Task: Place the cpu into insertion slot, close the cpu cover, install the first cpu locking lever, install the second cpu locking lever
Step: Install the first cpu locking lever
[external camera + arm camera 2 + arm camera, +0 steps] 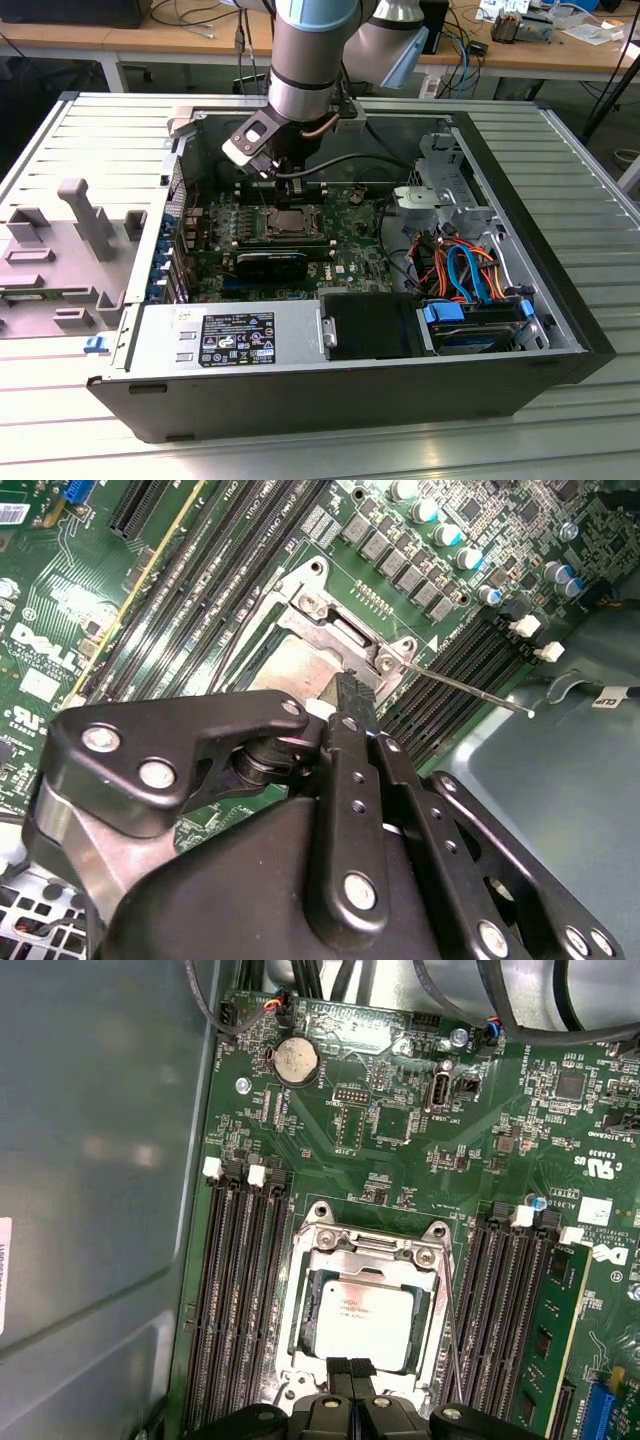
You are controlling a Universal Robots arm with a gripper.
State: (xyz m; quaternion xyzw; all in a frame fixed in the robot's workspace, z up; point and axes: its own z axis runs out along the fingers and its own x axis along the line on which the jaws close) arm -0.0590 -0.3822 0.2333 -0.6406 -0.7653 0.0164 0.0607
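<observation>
**Chip in, lid down, levers left to do**

The chip [360, 1320] lies flat in its slot [306, 1312], inside the computer box [560, 330]. The silver lid [365, 1255] looks shut around it. The claw [350, 1368] is pinched shut with nothing in it, its tip right at the lid's edge. One thin wire lever [465, 688] sticks out loose, so I think it is not locked yet.
</observation>
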